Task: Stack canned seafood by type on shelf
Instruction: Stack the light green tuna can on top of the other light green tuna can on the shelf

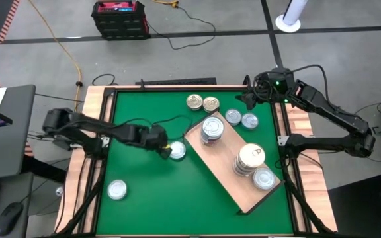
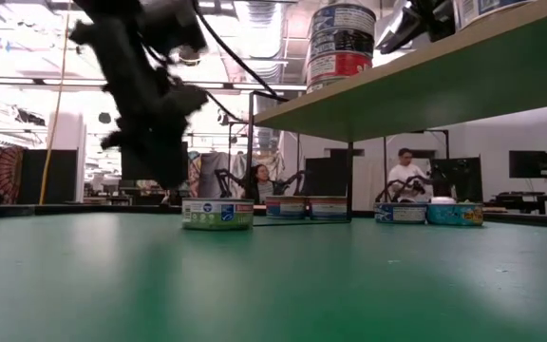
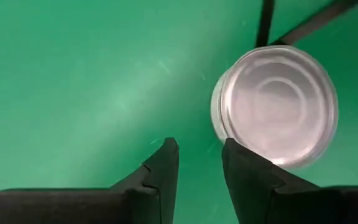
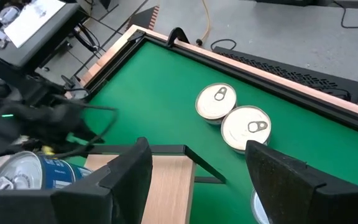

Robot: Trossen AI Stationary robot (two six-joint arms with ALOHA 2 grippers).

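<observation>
My left arm reaches in from the table's left edge toward its middle, wrist bent down, left gripper [image 1: 166,149] low over the surface with fingers [image 3: 160,171] slightly parted. My right arm folds back at the far right corner, right gripper [image 1: 249,99] spread wide.

The green mat [image 1: 144,192] is carrying the shelf [image 1: 227,175] lying diagonally toward its right edge, plus loose tins: two gold-lidded [image 1: 202,103] near the far edge, perhaps four silver elsewhere.
</observation>
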